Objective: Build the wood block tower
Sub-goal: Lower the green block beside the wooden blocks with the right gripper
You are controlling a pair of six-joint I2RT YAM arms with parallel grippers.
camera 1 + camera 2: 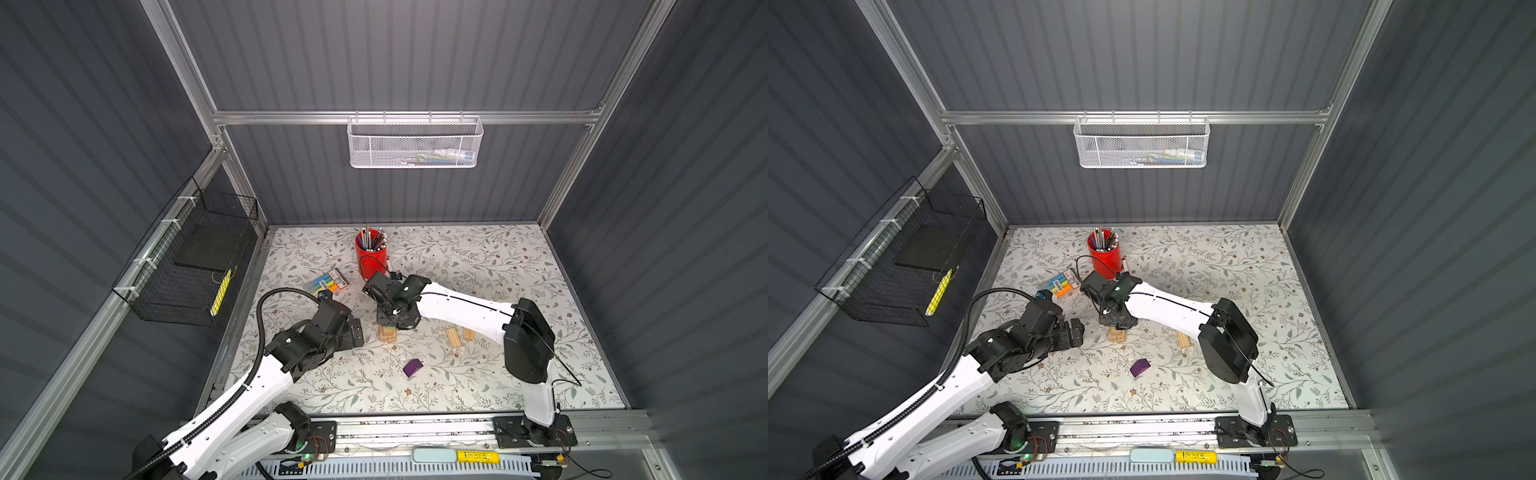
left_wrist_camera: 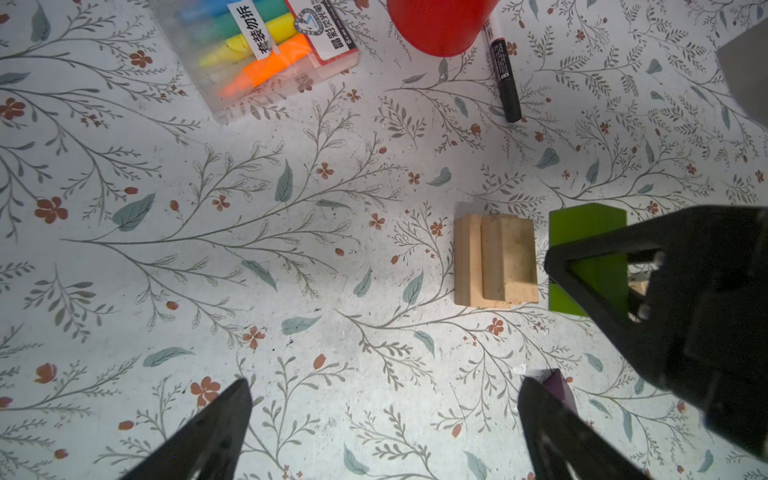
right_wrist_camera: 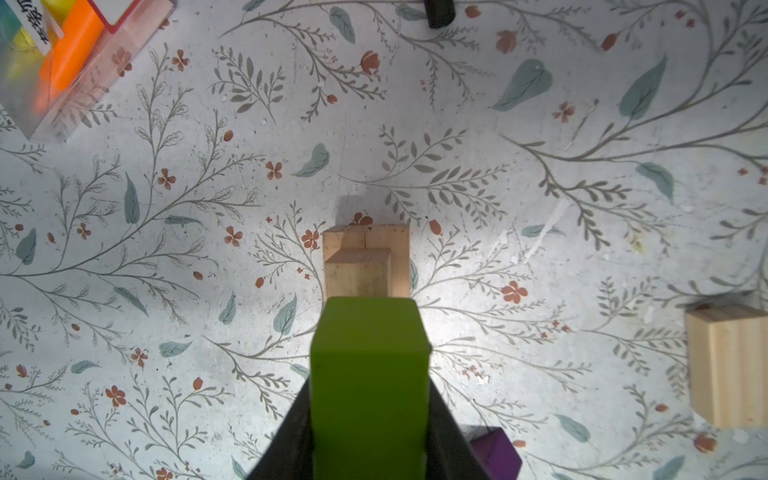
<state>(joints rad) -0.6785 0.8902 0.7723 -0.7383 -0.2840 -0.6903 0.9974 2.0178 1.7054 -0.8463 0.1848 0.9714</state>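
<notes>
The wood block tower (image 1: 388,336) (image 1: 1117,335) is a low stack of pale planks: two side by side with one lying on top (image 3: 359,272) (image 2: 494,262). My right gripper (image 3: 370,384) (image 1: 392,321) is shut on the lime-green block (image 3: 370,374) (image 2: 586,232), right above the stack next to the top plank; whether they touch I cannot tell. My left gripper (image 2: 385,382) (image 1: 356,332) stands open and empty just left of the tower. The purple block (image 1: 412,368) (image 1: 1139,367) lies alone in front. Two loose wood blocks (image 1: 453,337) (image 1: 1183,338) lie to the right.
A red pencil cup (image 1: 371,253) stands behind the tower, with a black marker (image 2: 503,75) lying beside it. A pack of coloured highlighters (image 1: 330,283) lies at the back left. A white mesh basket (image 1: 415,143) hangs on the back wall, a black wire basket (image 1: 195,262) on the left wall.
</notes>
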